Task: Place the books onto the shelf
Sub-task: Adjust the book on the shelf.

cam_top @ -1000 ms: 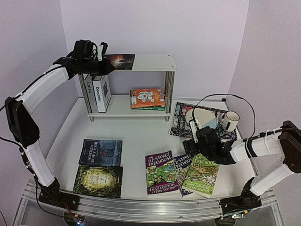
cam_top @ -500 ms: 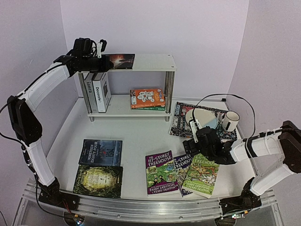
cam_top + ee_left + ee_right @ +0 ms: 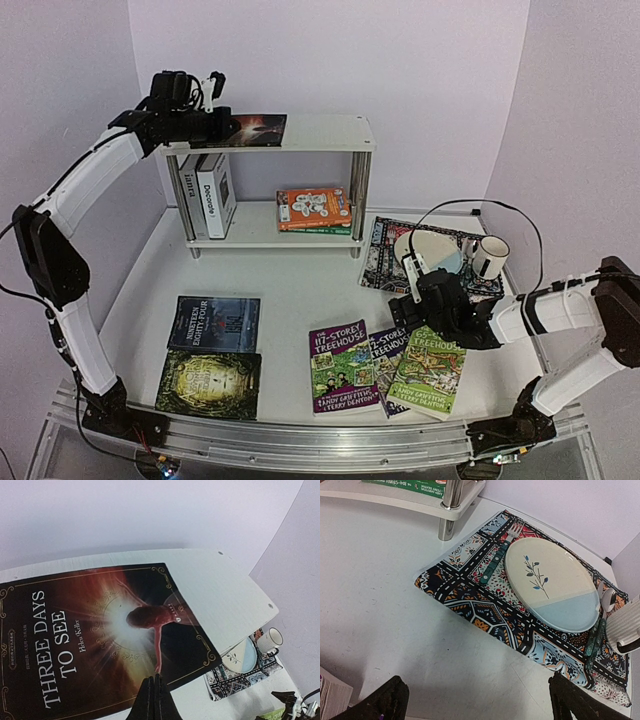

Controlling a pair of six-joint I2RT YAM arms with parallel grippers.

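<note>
1. The left gripper is lifting up a little over the dark book. Its fingers are squeezing tight together and holding nothing.
2. The dark book is lying flat on the top board of the shelf, so I think it is done.
3. The Treehouse books are waiting on the table.
4. The right gripper is staying still above them, wide open and holding nothing.
</note>
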